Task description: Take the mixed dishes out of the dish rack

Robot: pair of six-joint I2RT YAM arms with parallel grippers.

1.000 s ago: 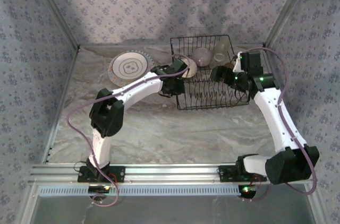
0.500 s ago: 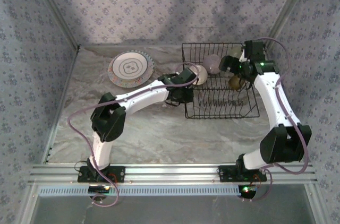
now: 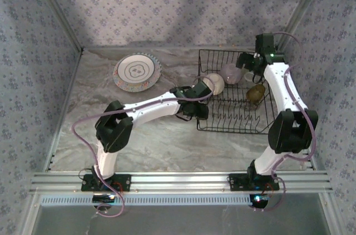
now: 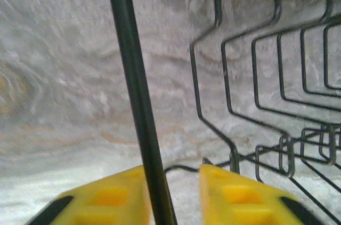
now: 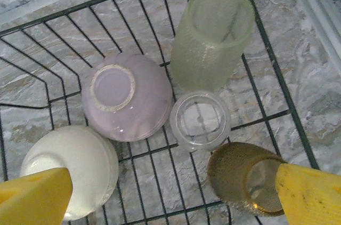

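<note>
Barely begun. Out near the tabletop's far edge: one ringed plate (image 3: 137,72). Remaining inside the dish rack (image 3: 233,131), far-right corner: lilac bowl (image 5: 127,97), cream bowl (image 5: 80,166), green tumbler (image 5: 213,33), small clear glass, amber cup (image 5: 242,177). Left gripper (image 4: 173,174) parted astride a rack wire; right gripper (image 5: 170,187) spread wide above.

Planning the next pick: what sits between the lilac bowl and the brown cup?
A small clear glass sits between the lilac bowl and the brown cup, shown in the right wrist view.
</note>
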